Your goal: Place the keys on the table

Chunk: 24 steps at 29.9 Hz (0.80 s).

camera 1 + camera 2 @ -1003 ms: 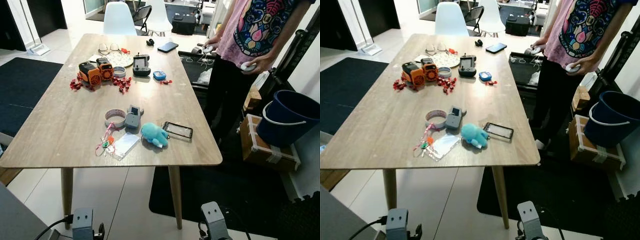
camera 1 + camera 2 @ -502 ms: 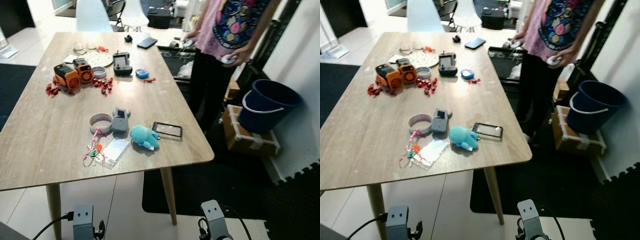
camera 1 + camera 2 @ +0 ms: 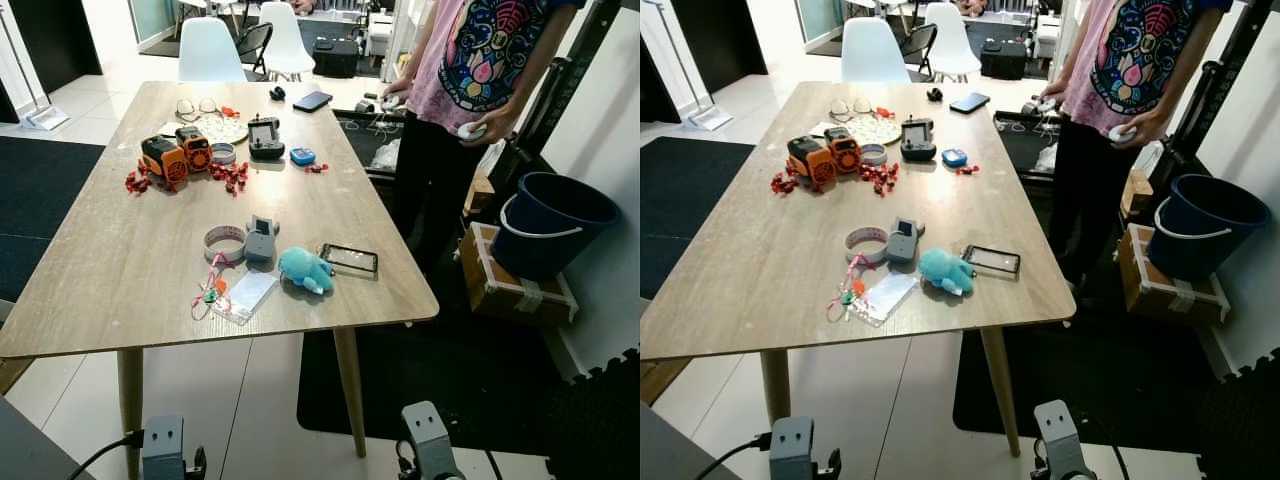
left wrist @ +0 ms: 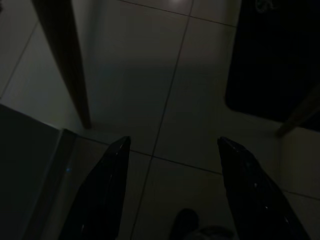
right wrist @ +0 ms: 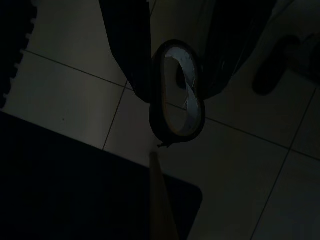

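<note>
Approach step: right hand [image 5: 175, 90] pinches a tape roll [image 5: 178, 95], left hand [image 4: 172, 185] spread; next, reach surface [image 3: 110, 270].

The wooden table [image 3: 120, 250] stands ahead of both low-hanging arms. Keys [image 3: 211, 293], a teal plush [image 3: 304, 269] and a tape roll [image 3: 224, 241] lie near its closest edge. Orange toys [image 3: 174, 155] sit farther off.

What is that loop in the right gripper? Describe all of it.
The loop is a dark oval band with a pale grey inner face, like a squashed tape roll or strap; the dim view hides its material. The right gripper pinches it between its two black fingers, which touch its sides. It hangs above the tiled floor, near a dark mat.
</note>
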### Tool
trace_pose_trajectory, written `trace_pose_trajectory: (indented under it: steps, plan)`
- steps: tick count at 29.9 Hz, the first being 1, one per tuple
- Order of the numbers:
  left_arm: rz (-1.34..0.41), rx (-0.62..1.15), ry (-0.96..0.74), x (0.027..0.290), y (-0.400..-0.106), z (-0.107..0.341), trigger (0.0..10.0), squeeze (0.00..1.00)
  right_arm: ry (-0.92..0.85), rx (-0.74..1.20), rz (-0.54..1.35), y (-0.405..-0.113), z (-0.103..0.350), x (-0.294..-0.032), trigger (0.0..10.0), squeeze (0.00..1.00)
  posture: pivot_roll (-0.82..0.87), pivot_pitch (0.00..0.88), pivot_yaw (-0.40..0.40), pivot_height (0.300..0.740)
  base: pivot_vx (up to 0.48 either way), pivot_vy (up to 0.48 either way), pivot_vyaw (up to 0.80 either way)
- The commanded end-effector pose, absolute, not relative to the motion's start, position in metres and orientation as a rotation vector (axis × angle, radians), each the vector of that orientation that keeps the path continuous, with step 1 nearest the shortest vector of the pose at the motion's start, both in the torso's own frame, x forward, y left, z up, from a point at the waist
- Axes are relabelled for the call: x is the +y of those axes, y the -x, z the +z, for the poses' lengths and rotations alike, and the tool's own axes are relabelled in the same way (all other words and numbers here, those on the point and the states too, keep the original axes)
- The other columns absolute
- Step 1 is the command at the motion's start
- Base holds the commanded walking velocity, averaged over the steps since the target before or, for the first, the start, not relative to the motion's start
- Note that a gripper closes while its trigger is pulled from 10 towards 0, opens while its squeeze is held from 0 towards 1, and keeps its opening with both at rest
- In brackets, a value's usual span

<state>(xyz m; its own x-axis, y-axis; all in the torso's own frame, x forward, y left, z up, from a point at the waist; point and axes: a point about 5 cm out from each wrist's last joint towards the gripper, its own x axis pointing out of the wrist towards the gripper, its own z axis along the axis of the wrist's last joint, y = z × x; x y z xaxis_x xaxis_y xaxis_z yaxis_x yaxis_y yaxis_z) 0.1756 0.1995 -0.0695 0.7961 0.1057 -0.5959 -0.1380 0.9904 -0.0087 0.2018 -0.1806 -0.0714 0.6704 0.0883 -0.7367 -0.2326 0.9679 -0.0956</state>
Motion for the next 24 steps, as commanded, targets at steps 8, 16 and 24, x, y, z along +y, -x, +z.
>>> trace_pose_trajectory:
  steps: [8,16,24]
  plan:
    - [0.129,0.635,0.073,0.1974,-0.1717,-0.071,10.0,0.0,0.192,0.837,0.182,-0.1997,-0.0727,-0.1825,10.0,0.0,0.08,0.058,-0.065,0.74,0.0,0.0,0.0]
    - [0.131,0.632,0.08,0.1967,-0.1722,-0.0708,10.0,0.0,0.193,0.836,0.183,-0.2002,-0.0725,-0.1823,10.0,0.0,0.08,0.058,-0.066,0.74,-0.2,0.0,0.0]
    - [0.13,0.631,0.084,0.1965,-0.172,-0.0708,10.0,0.0,0.192,0.834,0.185,-0.2005,-0.0724,-0.1815,10.0,0.0,0.08,0.06,-0.065,0.74,-0.342,0.0,0.0]
